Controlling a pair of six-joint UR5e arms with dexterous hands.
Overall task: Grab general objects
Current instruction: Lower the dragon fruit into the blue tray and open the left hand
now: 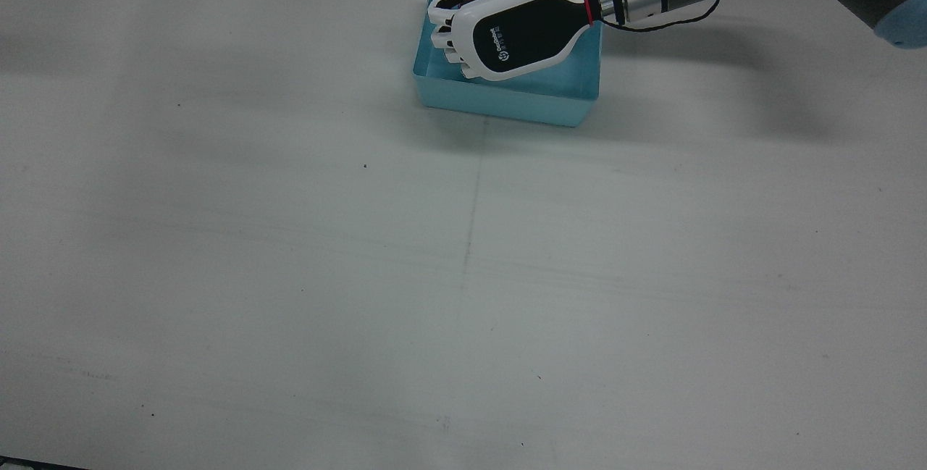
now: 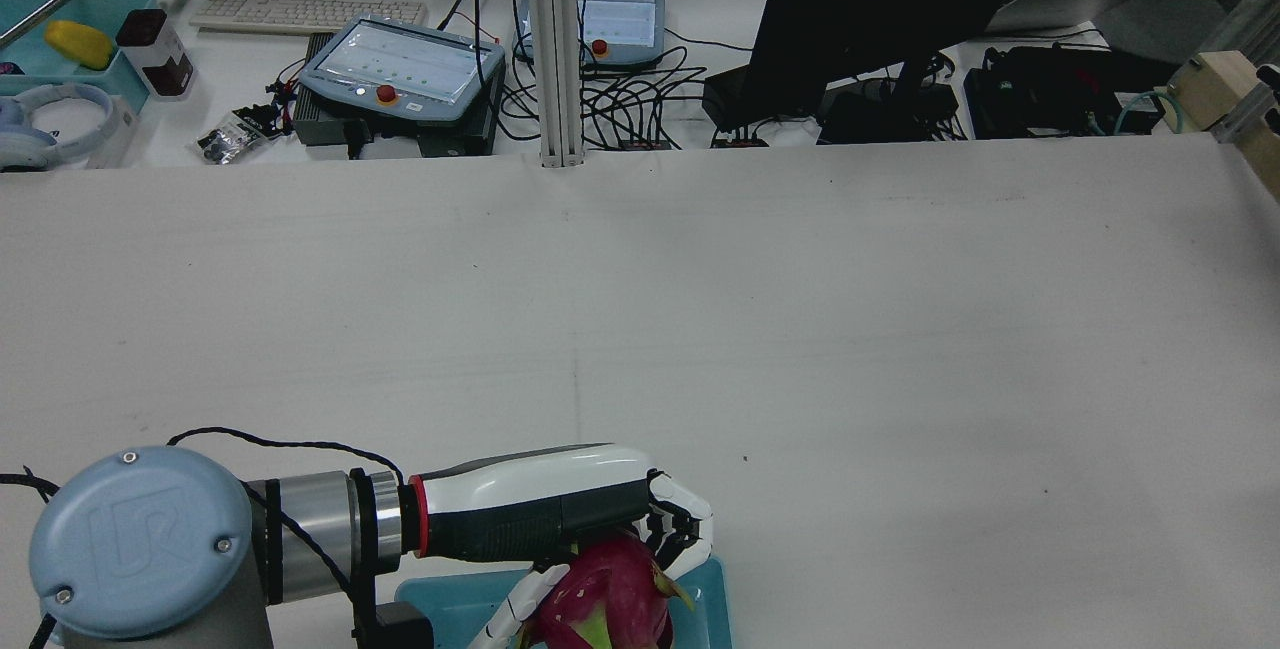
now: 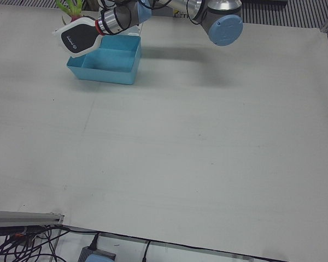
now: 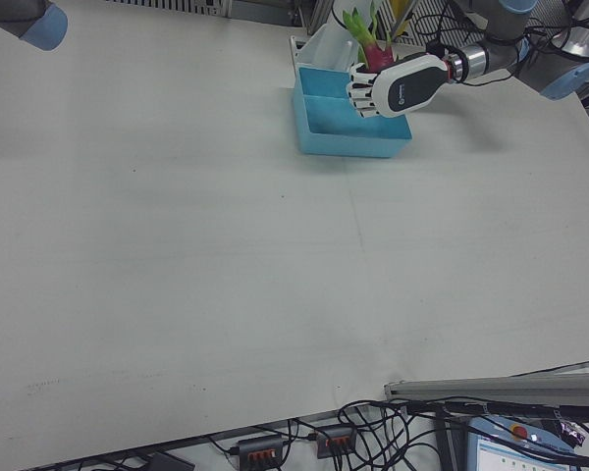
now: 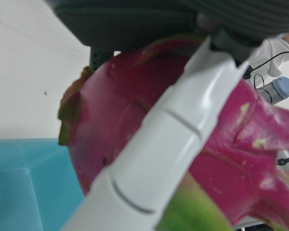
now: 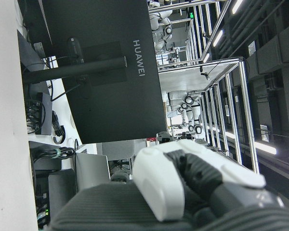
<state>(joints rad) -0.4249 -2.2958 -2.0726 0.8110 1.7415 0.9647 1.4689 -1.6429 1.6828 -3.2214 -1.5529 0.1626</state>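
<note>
Fingers (image 5: pixel 173 144) of the left hand (image 1: pixel 518 35) wrap the dragon fruit (image 2: pixel 610 599) above the blue bin (image 1: pixel 507 97) (right hand's state unclear); its waxy, rounded skin could slip from the hold.

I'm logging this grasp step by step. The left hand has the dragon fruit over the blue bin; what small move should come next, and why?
Probably a short straight lift. The left hand is shut around the dragon fruit, which sits above the blue bin near its back wall. Rising first should clear the rim before any sideways travel.
</note>
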